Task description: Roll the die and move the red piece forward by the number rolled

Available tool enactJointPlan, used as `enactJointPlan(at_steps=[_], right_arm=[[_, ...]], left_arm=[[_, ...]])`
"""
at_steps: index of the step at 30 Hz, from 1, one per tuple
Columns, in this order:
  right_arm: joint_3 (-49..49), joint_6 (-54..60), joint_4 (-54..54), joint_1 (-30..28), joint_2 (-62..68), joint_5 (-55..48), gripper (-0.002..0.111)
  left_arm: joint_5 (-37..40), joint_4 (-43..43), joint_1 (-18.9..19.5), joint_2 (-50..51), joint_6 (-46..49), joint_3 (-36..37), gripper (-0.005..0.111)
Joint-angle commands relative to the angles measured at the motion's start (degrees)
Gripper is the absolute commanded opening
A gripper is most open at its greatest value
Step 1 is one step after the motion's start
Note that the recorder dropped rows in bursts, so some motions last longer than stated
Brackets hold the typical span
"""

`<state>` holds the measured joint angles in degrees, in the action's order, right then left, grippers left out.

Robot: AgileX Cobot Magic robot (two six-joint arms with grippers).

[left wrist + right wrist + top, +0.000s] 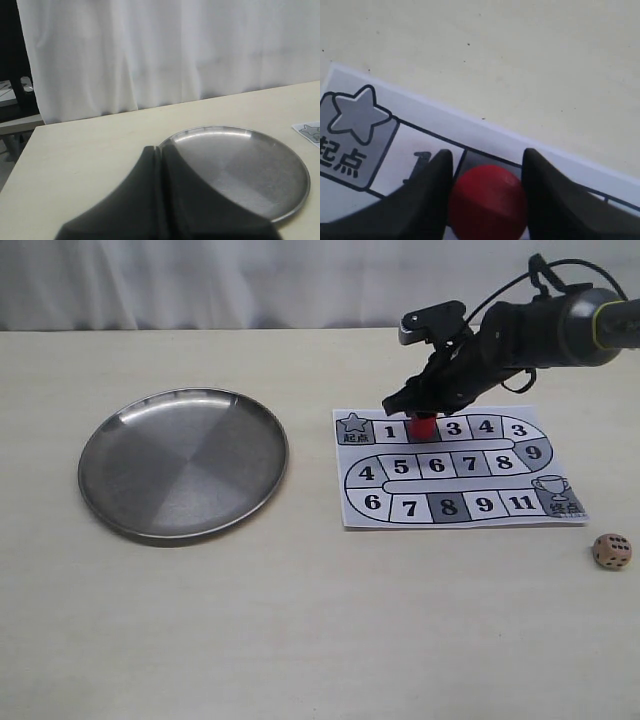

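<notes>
The red piece (425,426) stands on the dark square between 1 and 3 in the top row of the printed board (455,468). My right gripper (420,408) comes down over it from the right; in the right wrist view its two black fingers press both sides of the red piece (487,202), gripper (487,161) shut on it. The die (612,550), a pale cube with black pips, lies on the table right of the board's lower corner. My left gripper (161,150) is shut and holds nothing, its tips held well above the table.
A round steel plate (105,430) lies on the left half of the table. The board's start square with a star (357,112) sits beside the 1 square. A white curtain hangs behind the table's far edge.
</notes>
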<state>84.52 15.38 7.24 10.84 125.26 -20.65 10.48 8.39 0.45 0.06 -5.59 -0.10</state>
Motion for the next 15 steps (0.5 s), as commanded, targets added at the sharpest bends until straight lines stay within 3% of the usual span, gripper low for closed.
enactJointPlan(at_steps=[1, 15], right_arm=[[-0.3, -0.1, -0.5, -0.3, 0.7, -0.8, 0.004], [-0.3, -0.4, -0.5, -0.3, -0.6, -1.0, 0.004]], left_arm=[[-0.5, -0.1, -0.5, -0.1, -0.1, 0.1, 0.000], [-0.5, -0.1, -0.5, -0.1, -0.1, 0.1, 0.000]])
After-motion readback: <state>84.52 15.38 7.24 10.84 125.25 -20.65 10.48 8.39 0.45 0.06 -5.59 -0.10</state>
